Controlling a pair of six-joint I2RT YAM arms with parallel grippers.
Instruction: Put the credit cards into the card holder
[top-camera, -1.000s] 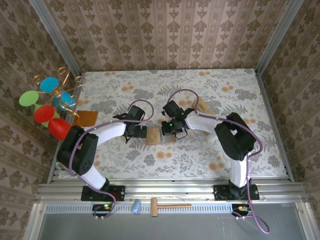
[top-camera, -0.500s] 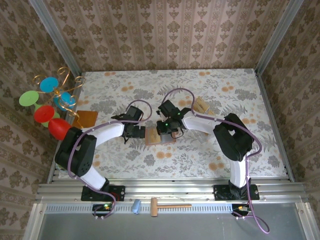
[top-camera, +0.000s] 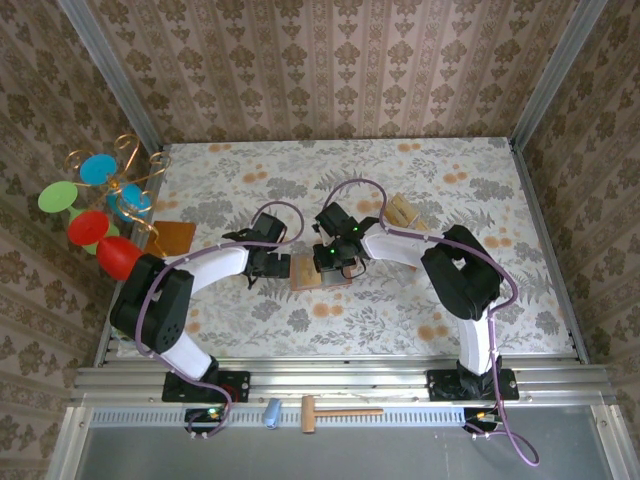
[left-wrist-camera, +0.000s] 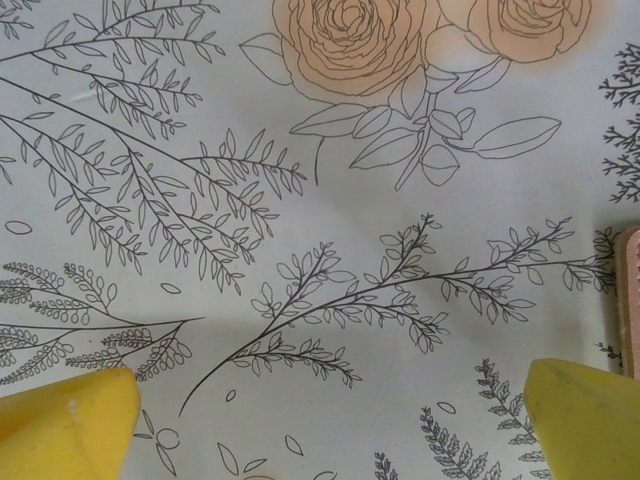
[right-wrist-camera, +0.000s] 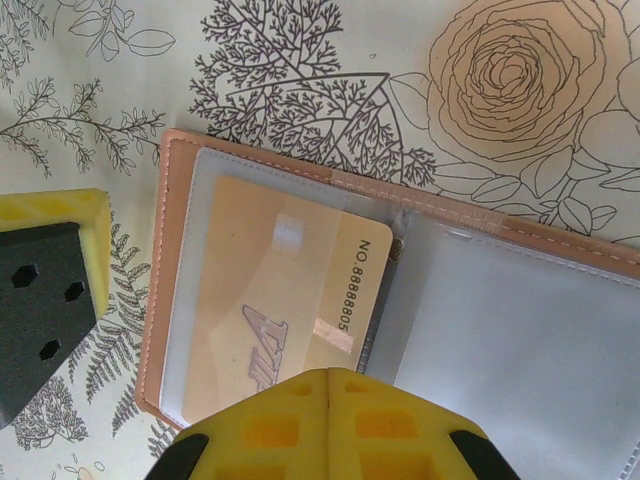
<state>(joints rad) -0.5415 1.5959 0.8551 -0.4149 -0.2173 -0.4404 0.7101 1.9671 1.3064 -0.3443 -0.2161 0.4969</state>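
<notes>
One credit card (right-wrist-camera: 275, 300) sits in card holder (right-wrist-camera: 158, 270); right pincer (right-wrist-camera: 330, 400) closed, left pincer (left-wrist-camera: 325, 430) wide.

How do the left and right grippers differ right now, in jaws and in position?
The left gripper has its jaws wide open; the right gripper has them shut. The left gripper hangs above bare tablecloth beside the card holder; the right gripper sits over the credit card inside it. Both have yellow fingertips and face downward.
</notes>
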